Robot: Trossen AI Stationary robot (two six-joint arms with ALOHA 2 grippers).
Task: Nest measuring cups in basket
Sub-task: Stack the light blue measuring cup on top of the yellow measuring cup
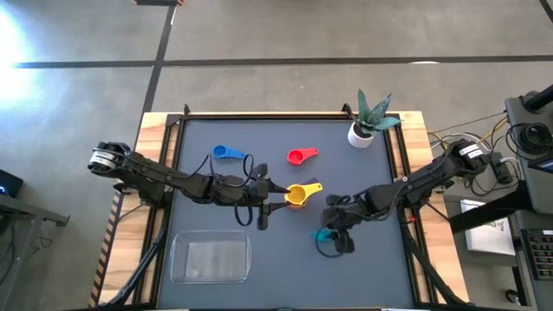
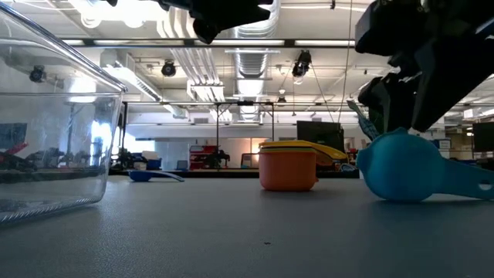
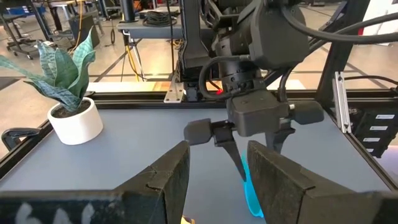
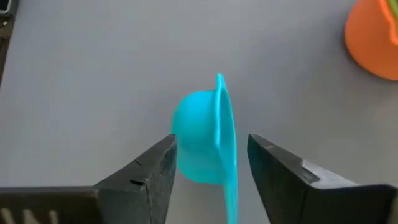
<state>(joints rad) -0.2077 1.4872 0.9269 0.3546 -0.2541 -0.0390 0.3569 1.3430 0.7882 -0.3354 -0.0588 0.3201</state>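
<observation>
The teal cup (image 4: 198, 138) lies tipped on its side on the table, its rim upright and its handle (image 2: 463, 188) slanting down to the mat. My right gripper (image 4: 211, 142) is open and points down over it, one finger on each side of the cup (image 1: 324, 235). A yellow cup (image 1: 298, 191) sits inside an orange cup (image 2: 288, 170) at mid-table. My left gripper (image 1: 263, 192) is open just left of that pair and held high above the table. The blue cup (image 1: 227, 153) and red cup (image 1: 301, 156) lie farther back. The clear basket (image 1: 212, 257) stands at the near left. No green cup shows.
A white pot with a plant (image 1: 367, 125) stands at the table's far right corner. The two arms face each other closely across mid-table. Bare mat lies between the basket and the teal cup and along the near edge.
</observation>
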